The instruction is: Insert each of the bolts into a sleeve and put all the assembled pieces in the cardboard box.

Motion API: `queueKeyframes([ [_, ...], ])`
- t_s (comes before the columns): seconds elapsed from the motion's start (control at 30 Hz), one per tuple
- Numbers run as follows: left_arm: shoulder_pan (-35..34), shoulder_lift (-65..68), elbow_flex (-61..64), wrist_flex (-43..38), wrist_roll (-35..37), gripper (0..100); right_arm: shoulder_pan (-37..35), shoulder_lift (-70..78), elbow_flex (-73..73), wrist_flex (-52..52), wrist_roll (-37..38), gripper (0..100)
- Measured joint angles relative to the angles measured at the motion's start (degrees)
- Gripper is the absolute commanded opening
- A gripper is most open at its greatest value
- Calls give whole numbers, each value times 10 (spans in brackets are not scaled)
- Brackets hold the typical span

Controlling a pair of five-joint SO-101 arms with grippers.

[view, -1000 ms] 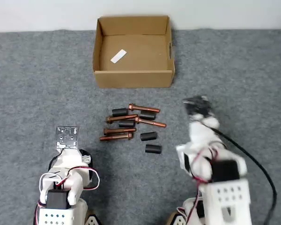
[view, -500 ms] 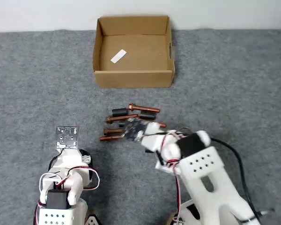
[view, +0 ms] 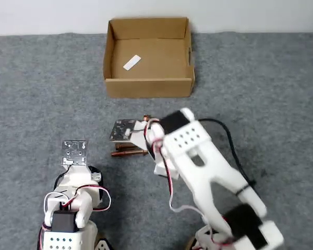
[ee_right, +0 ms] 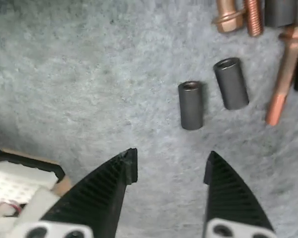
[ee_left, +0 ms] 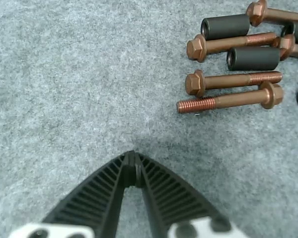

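Several copper bolts [ee_left: 232, 80] and black sleeves [ee_left: 253, 58] lie loose in a pile on the grey carpet, ahead of my left gripper [ee_left: 134, 159], which is shut and holds nothing. My right gripper [ee_right: 171, 161] is open just above the carpet, near two separate sleeves [ee_right: 191, 105] [ee_right: 231, 90]; more bolts [ee_right: 283, 84] lie beyond them. In the high view the right arm [view: 182, 140] stretches over the pile and hides most of it; two bolts [view: 129, 152] stick out at its left. The cardboard box [view: 148, 87] stands behind the pile.
A white slip [view: 131, 62] lies on the box floor. The left arm [view: 74, 182] rests at the front left of the carpet. Bare carpet stretches left and right of the pile and box. A pale wall runs along the far edge.
The right arm has swung from the right side leftward over the pile and now covers most bolts and sleeves. The left arm has not moved.
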Motion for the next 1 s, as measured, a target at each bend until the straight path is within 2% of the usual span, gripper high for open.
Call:
queueKeyframes([
  [0.2,0,0,0,0,0,6,39,97,-49,1,44,236],
  [0.7,0,0,0,0,0,6,44,233,-51,-103,48,229],
  [0.83,0,0,0,0,0,6,45,265,-53,-125,48,150],
  [1.0,0,0,0,0,0,6,47,293,-81,-153,48,4],
])
